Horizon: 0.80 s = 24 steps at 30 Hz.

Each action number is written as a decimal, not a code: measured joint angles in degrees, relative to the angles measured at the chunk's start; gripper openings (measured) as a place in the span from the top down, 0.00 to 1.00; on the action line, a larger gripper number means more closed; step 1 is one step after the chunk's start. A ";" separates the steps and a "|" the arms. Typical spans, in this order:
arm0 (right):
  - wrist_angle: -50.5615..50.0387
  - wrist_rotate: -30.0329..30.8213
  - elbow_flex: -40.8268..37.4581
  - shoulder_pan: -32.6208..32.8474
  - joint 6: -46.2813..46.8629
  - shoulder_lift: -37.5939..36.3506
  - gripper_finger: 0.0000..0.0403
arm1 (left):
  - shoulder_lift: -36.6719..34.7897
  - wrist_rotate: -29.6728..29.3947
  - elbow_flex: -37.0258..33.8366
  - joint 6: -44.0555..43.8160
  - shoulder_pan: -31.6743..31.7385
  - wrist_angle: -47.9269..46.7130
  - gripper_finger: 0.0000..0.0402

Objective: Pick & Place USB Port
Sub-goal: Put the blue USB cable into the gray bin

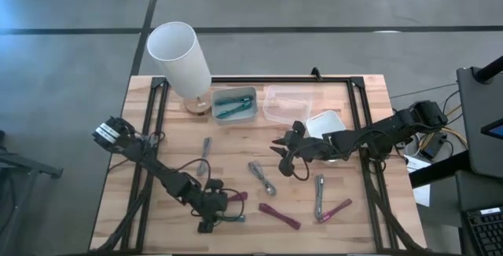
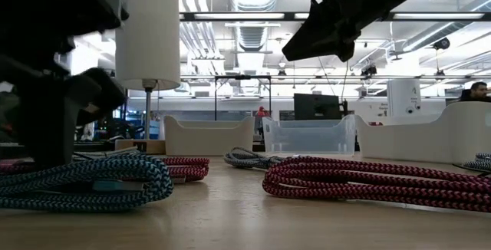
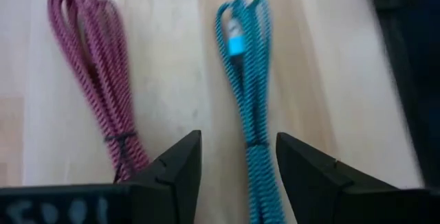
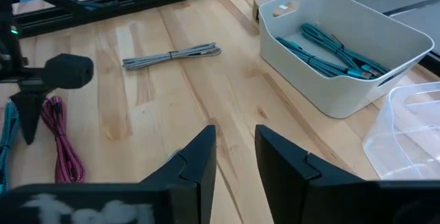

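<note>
Nearest, at the table's 7 o'clock, the left gripper (image 3: 237, 165) stands open, its fingers astride a braided teal cable (image 3: 244, 107) beside a red cable (image 3: 103, 93). Toward 12 o'clock, a white bin (image 4: 344, 52) holds teal cables (image 4: 330, 49); a clear tub (image 1: 284, 103) sits beside it. The right gripper (image 4: 234, 157), narrowly open, hovers centrally.

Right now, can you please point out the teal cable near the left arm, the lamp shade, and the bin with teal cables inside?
teal cable (image 3: 249, 107): left wrist view, middle of the bundle.
lamp shade (image 1: 182, 58): high view, side of the shade.
bin (image 4: 323, 80): right wrist view, front wall.
</note>
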 joint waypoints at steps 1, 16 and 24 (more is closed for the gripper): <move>-0.01 0.00 0.00 -0.02 0.00 0.00 0.75 | -0.13 0.12 0.36 -0.01 -0.06 0.04 0.55; -0.03 0.00 -0.37 -0.02 0.00 0.00 0.76 | 2.47 -0.42 -0.76 -0.56 -0.71 0.34 0.56; -0.02 0.00 -0.51 -0.02 0.02 0.00 0.75 | 2.51 -0.71 -1.39 -0.14 -0.78 0.51 0.68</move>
